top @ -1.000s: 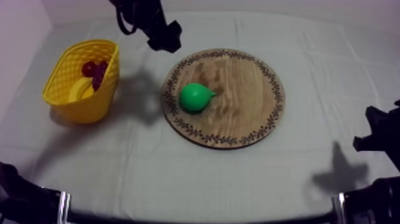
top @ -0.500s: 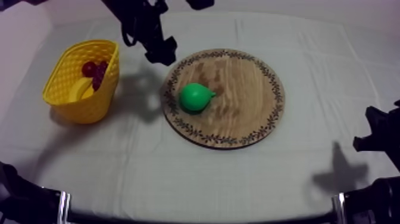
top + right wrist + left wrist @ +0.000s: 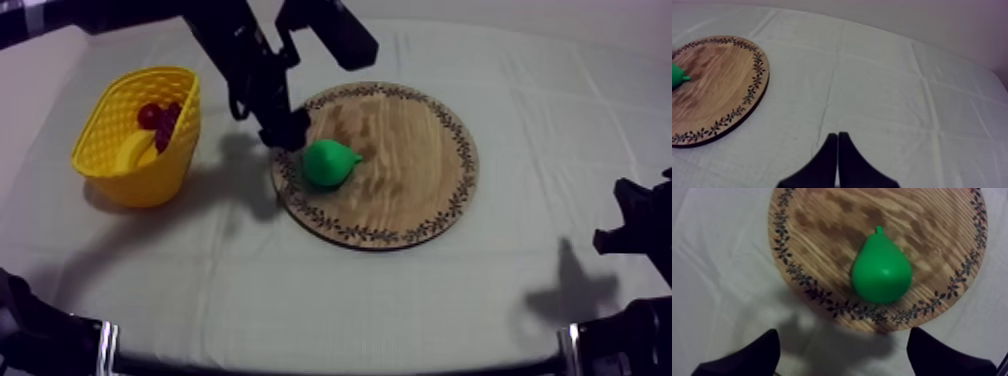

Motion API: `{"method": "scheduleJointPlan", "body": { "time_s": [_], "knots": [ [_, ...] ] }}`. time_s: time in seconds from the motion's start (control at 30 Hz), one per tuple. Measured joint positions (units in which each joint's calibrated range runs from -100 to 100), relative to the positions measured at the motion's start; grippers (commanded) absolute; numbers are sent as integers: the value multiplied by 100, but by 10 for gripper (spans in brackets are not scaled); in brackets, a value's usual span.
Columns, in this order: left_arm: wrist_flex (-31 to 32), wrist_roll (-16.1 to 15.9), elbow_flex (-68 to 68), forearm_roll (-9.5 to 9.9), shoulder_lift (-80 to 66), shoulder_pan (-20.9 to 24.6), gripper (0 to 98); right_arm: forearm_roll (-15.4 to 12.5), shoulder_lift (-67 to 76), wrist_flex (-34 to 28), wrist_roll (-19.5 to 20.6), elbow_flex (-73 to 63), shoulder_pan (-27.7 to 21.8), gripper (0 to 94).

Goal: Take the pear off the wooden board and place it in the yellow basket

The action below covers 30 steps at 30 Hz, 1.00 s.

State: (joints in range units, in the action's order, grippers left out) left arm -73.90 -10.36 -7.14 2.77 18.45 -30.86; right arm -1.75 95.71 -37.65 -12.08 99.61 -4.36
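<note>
A green pear (image 3: pixel 328 163) lies on its side on the left part of the round wooden board (image 3: pixel 415 150). My left gripper (image 3: pixel 286 132) hangs over the board's left rim, just behind and left of the pear. In the left wrist view its fingers (image 3: pixel 747 358) stand wide apart and open, with the pear (image 3: pixel 881 270) a little ahead on the board (image 3: pixel 817 233) and nothing between them. The yellow basket (image 3: pixel 100 118) stands at the left of the table. My right gripper (image 3: pixel 837 160) is shut as a narrow wedge over bare cloth, low at the right side (image 3: pixel 635 225).
The basket holds a banana (image 3: pixel 135 150) and dark red fruit (image 3: pixel 160 118). From the right wrist view the board (image 3: pixel 717 85) lies off to one side with the pear's tip (image 3: pixel 677 75) at the left edge of the view. Bare cloth lies in front of and right of the board.
My left arm has come forward from the back of the table and lowered to the board's left rim, close to the pear. The pear, the basket and the right arm have not moved.
</note>
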Motion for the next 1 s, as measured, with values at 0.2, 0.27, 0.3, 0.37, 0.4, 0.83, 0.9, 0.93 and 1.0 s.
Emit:
{"method": "scheduleJointPlan", "body": {
  "time_s": [0.2, 0.27, 0.3, 0.37, 0.4, 0.83, 0.9, 0.93, 1.0],
  "knots": [
    [116, 65, -56, -70, 146, -193, 938, 0, 0, 0, 0, 0, 0, 3],
    [192, 84, -61, -83, 224, -241, 932, 0, 0, 0, 0, 0, 0, 3],
    [266, 95, -61, -90, 271, -262, 928, 0, 0, 0, 0, 0, 0, 3],
    [391, 113, -36, -89, 394, -298, 923, 0, 0, 0, 0, 0, 0, 3],
    [455, 123, -14, -98, 463, -313, 920, 0, 0, 0, 0, 0, 0, 3],
    [830, 171, 387, -120, 1315, -390, 900, 0, 0, 8, 0, 0, 0, 3],
    [887, 171, 408, -114, 1427, -401, 897, 0, 0, 0, 0, 0, 0, 3],
    [911, 171, 411, -114, 1468, -401, 894, 0, 0, 0, 0, 0, 0, 3],
    [980, 166, 440, -114, 1568, -401, 890, 0, 0, 0, 0, 0, 0, 3]
  ]
}}
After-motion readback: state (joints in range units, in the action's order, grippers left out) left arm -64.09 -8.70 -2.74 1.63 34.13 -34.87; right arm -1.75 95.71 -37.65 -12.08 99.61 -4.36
